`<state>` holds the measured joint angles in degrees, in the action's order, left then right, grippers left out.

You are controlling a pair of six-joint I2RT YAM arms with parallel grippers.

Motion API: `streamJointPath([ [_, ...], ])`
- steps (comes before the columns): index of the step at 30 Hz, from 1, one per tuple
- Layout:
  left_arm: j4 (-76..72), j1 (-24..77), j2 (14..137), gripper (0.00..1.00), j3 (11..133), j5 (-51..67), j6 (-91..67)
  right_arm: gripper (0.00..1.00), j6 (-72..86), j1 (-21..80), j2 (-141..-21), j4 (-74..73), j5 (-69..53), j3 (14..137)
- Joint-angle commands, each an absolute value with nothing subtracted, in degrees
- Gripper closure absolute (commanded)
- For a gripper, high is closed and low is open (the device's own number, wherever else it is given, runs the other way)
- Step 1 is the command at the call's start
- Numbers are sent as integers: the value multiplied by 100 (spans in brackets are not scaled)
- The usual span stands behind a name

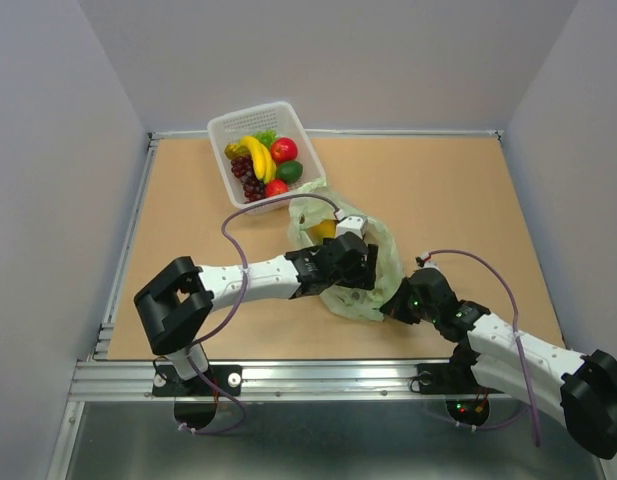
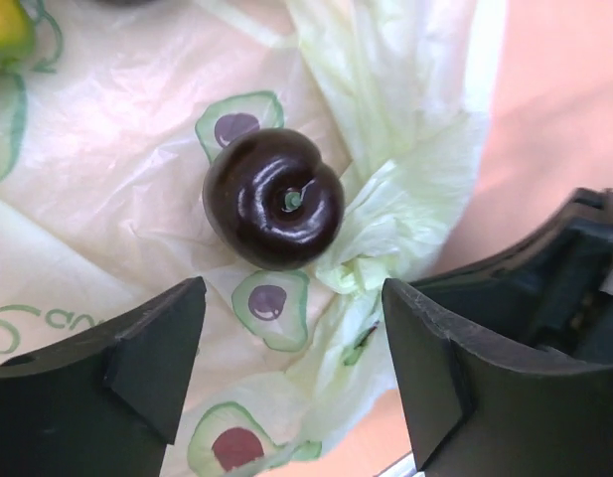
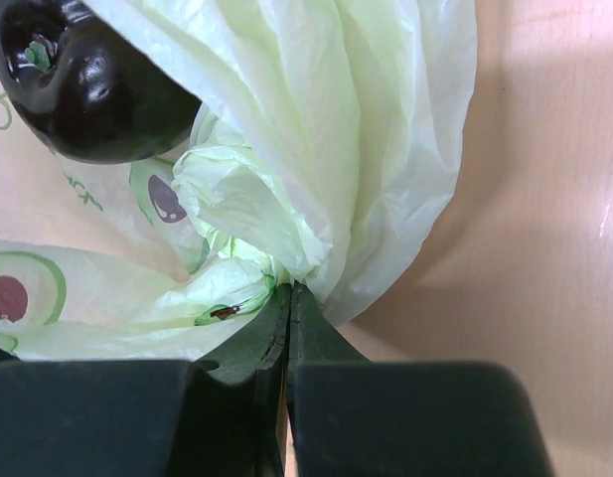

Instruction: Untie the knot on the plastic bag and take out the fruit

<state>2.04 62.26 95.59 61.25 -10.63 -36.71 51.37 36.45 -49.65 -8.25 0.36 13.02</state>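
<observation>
Start at the left of the overhead view: the white basket (image 1: pixel 263 112) sits on the table (image 1: pixel 468 200) at 11 o'clock from the plastic bag (image 1: pixel 383 255), just beside its far edge. It is loaded with a banana (image 1: pixel 258 157), a grape bunch (image 1: pixel 248 178) and a red fruit (image 1: pixel 283 150).

Moving in, your left gripper (image 1: pixel 353 258) hangs right over the middle of the bag. From its wrist camera the left gripper (image 2: pixel 293 298) has its jaws spread wide with nothing between them. The dark fruit (image 2: pixel 274 199) lies on the printed bag (image 2: pixel 107 149) at 12 o'clock from that gap, clear of both fingers. A yellow-orange fruit (image 2: pixel 3 35) peeks in at 10 o'clock, and overhead it shows on the bag's far side (image 1: pixel 323 230).

Now the right side: your right gripper (image 1: pixel 396 305) is at the bag's 4 o'clock edge. Its wrist view shows the right gripper (image 3: pixel 288 293) with fingers pressed together, pinching a bunched fold of the bag (image 3: pixel 366 129). Whether that bunch is the knot, you can't tell from here. The dark fruit (image 3: pixel 82 84) sits at 10 o'clock from the pinch.
</observation>
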Motion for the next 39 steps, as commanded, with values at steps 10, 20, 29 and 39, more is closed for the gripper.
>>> streamJointPath([
  [10,756,6196,10264,1,7276,-1889,-3718,100,5098,3665,-4878,-817,229,1204],
  [20,914,6135,10934,19,7620,-2004,-3718,99,5036,3656,-4702,-817,176,1160],
  [29,905,6143,9924,65,7593,-1855,-3446,99,5036,3656,-4711,-809,228,1178],
  [39,1555,5653,8623,65,8955,-1855,-2558,99,5054,3665,-4790,-817,264,1213],
])
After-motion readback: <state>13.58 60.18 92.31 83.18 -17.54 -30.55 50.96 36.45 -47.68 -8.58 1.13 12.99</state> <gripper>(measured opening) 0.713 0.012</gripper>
